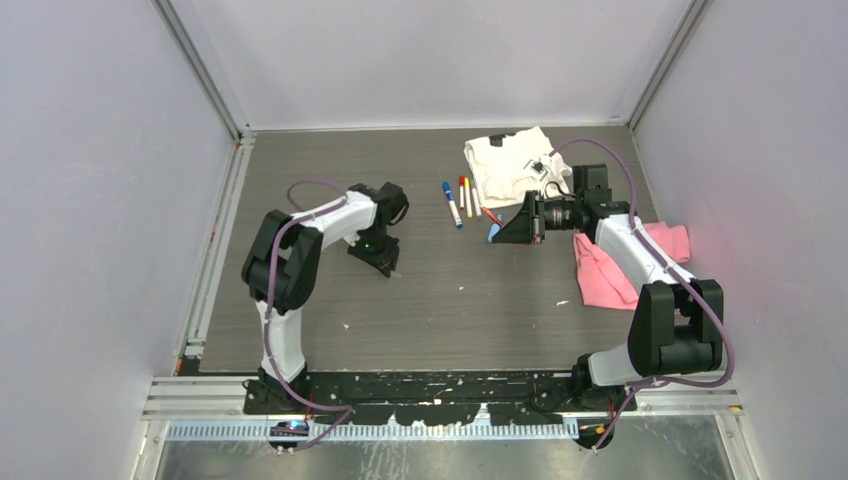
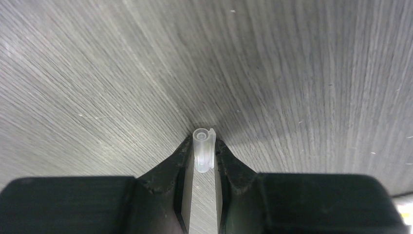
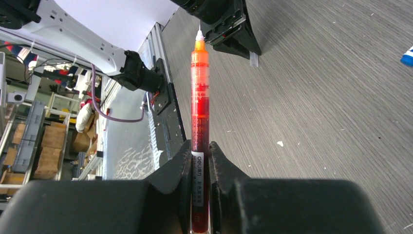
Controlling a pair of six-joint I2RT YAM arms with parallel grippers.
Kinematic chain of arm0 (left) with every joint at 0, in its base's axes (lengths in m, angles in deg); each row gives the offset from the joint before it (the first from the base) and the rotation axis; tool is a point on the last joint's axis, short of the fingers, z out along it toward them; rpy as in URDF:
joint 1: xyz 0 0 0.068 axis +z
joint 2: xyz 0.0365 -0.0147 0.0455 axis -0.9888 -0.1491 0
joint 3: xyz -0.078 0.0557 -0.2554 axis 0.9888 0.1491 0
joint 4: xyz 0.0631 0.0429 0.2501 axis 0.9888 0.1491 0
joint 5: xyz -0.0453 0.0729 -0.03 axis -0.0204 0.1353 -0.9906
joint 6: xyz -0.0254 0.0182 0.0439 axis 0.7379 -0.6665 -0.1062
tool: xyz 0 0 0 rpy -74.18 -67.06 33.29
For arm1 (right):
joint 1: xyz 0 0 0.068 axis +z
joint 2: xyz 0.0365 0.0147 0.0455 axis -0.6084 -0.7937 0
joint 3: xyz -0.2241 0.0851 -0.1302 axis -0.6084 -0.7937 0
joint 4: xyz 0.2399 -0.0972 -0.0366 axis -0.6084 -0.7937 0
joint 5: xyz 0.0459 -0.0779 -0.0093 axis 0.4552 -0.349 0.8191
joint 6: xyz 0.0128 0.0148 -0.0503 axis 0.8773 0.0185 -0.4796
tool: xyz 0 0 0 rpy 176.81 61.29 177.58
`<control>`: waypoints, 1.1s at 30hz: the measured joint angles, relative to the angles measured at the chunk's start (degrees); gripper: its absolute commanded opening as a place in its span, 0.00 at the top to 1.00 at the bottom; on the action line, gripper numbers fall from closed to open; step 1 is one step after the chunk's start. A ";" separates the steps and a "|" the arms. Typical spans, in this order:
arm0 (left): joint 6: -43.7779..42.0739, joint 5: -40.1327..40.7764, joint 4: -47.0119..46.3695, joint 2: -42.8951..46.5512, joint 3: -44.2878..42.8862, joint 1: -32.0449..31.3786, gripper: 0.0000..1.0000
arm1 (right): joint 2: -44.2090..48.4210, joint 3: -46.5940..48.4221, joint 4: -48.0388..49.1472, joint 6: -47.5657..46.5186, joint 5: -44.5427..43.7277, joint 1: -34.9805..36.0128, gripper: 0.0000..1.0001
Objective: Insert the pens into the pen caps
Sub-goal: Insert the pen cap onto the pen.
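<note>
My left gripper (image 2: 202, 146) is shut on a small translucent pen cap (image 2: 203, 148), which stands upright on the table with its open end up. In the top view this gripper (image 1: 385, 262) points down at the table left of centre. My right gripper (image 3: 199, 148) is shut on a red pen (image 3: 199, 97); its white tip points to the back left. The top view shows the right gripper (image 1: 510, 230) lying level, right of centre. Four pens, blue (image 1: 452, 205), red (image 1: 463, 195), yellow and white, lie side by side at the back.
A white cloth (image 1: 515, 165) lies at the back right and a pink cloth (image 1: 620, 265) under the right arm. A small red piece (image 1: 490, 215) and a light blue piece (image 1: 493, 234) lie by the right gripper. Walls enclose the table on three sides.
</note>
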 measured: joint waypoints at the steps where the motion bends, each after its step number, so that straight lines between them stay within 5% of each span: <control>1: -2.16 0.44 2.40 -2.03 -2.95 0.00 0.81 | 0.00 0.00 0.00 0.00 0.00 0.00 0.99; 10: -14.88 1.95 9.84 -8.83 -12.61 0.00 0.82 | 0.00 -0.22 0.11 0.00 0.04 -0.37 0.99; 23: -14.10 -1.88 -5.09 0.31 1.40 1.49 0.67 | 0.00 -1.55 1.51 0.74 0.04 -0.63 0.99; 33: -10.84 -5.62 -8.04 2.05 4.76 1.92 0.86 | 0.02 -2.91 3.80 2.67 0.00 -0.61 0.99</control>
